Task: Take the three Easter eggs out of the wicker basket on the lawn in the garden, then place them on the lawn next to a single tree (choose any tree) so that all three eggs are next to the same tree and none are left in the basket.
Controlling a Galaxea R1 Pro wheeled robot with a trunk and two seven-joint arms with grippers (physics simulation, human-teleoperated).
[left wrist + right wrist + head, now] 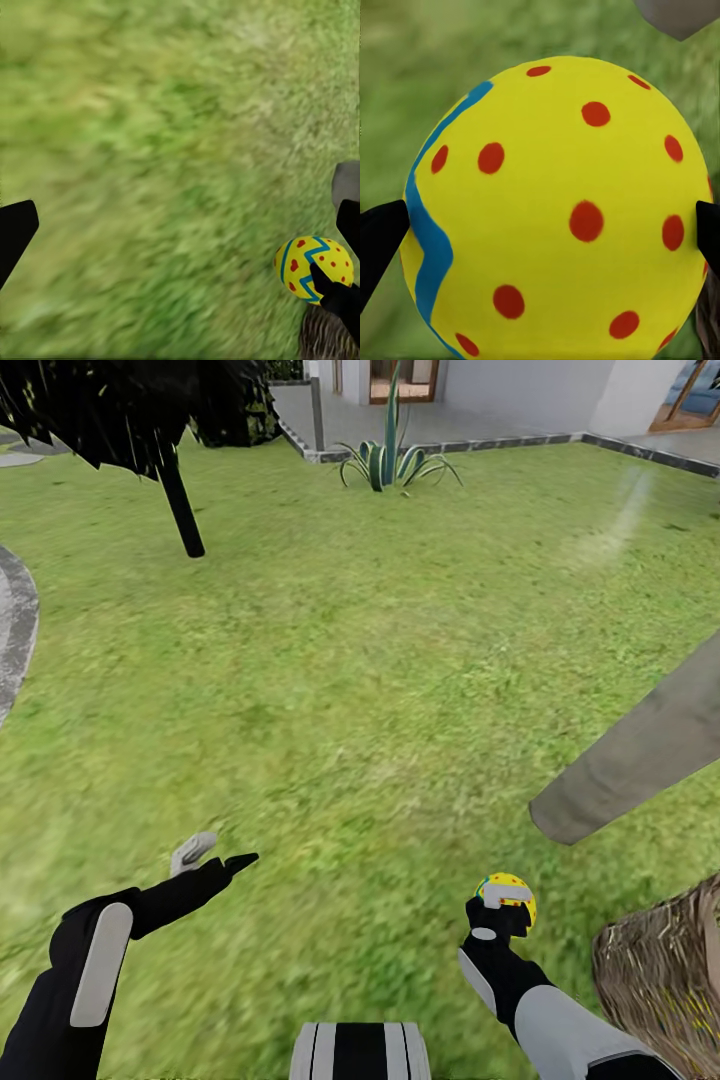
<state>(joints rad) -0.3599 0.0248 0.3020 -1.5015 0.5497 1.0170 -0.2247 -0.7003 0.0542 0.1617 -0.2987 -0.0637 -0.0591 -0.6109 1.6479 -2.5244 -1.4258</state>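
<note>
My right gripper (503, 907) is shut on one Easter egg (514, 883), yellow with red dots and a blue zigzag, held above the lawn (360, 690). In the right wrist view the Easter egg (555, 202) sits between the two black fingertips (379, 240). The brown wicker basket (660, 970) stands at the lower right, just right of that arm; its inside is hidden. The tree's pale grey-beige trunk (640, 745) rises from the grass just beyond the egg, to the right. My left gripper (215, 857) hangs open over bare grass, well left of the egg (313, 268).
A near-black tree with a thin dark stem (182, 510) stands at the far left. A spiky green plant (388, 460) grows by the grey kerb (520, 442) before the white house. The paved patio's edge (18, 625) curves in at the left.
</note>
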